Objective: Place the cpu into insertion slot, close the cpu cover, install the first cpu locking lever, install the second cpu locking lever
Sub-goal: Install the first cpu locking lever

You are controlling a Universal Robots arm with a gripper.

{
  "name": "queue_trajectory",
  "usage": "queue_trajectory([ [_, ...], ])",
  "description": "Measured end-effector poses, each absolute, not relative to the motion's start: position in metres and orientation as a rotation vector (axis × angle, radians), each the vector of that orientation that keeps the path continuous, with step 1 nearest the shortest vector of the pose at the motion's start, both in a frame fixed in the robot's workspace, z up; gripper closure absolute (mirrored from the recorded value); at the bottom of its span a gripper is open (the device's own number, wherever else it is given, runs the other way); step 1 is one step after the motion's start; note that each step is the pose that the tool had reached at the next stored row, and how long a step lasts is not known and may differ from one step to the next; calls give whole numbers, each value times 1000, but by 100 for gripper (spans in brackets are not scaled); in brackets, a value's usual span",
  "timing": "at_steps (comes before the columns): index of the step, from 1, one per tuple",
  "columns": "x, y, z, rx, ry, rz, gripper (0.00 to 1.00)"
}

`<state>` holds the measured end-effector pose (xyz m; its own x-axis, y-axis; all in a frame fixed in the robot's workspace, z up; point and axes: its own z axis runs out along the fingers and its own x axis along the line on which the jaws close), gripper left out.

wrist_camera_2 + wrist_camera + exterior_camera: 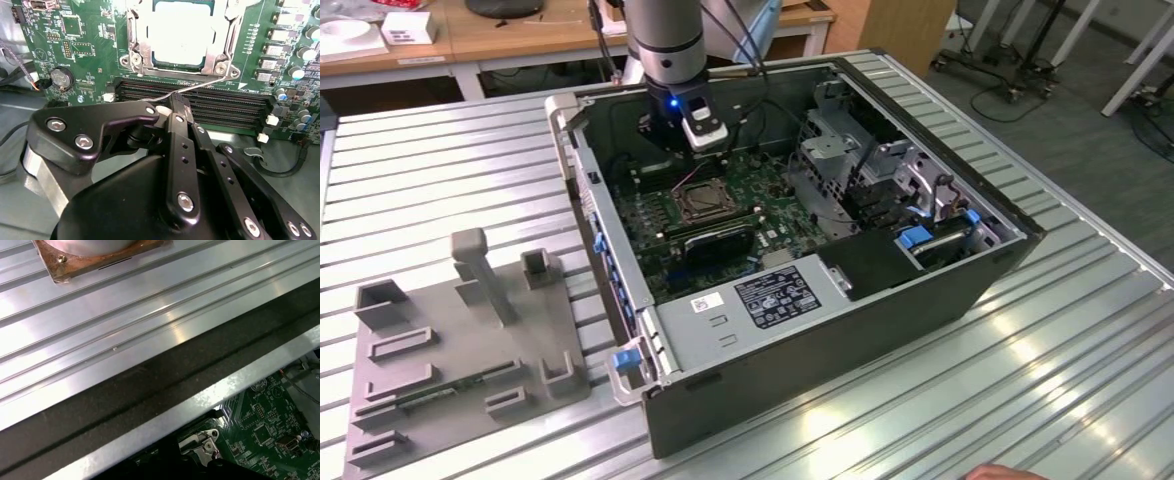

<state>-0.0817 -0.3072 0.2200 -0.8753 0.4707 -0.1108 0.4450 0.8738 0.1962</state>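
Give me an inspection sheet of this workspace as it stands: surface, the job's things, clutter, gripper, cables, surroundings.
Surface: slatted metal table carrying an open computer case.
Job's things: cpu seated on the green motherboard; cpu cover closed down around it; a thin wire locking lever runs from the cover's corner to the gripper.
Clutter: grey fixture tray on the table at the exterior view's left.
Gripper: gripper inside the case, jaws together, apparently pinching the lever's end.
Cables: thin wires at the board's edge; black cable beside the board.
Surroundings: wooden desks behind; a hand at the exterior view's bottom edge.
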Motion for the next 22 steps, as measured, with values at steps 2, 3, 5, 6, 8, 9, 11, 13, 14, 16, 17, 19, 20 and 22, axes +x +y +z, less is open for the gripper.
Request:
queue_trajectory([
  [2, -82, -307, 220, 711, 2890, 247, 89],
  [3, -82, -307, 220, 711, 2890, 247, 89],
  [5, -81, -308, 219, 710, 2890, 248, 89],
  [6, -81, -308, 218, 711, 2890, 248, 89],
  [8, -80, -309, 216, 711, 2890, 248, 89],
  [9, -80, -309, 215, 711, 2890, 248, 89],
  [11, -79, -309, 212, 711, 2891, 247, 89],
  [13, -78, -310, 210, 711, 2891, 247, 89],
  [14, -78, -310, 209, 711, 2891, 247, 89],
  [16, -76, -310, 208, 711, 2891, 247, 89],
  [17, -76, -310, 208, 711, 2891, 247, 89],
  [19, -74, -310, 207, 711, 2892, 247, 89],
  [20, -73, -310, 206, 711, 2892, 247, 89],
  [22, -72, -310, 206, 711, 2892, 247, 89],
])
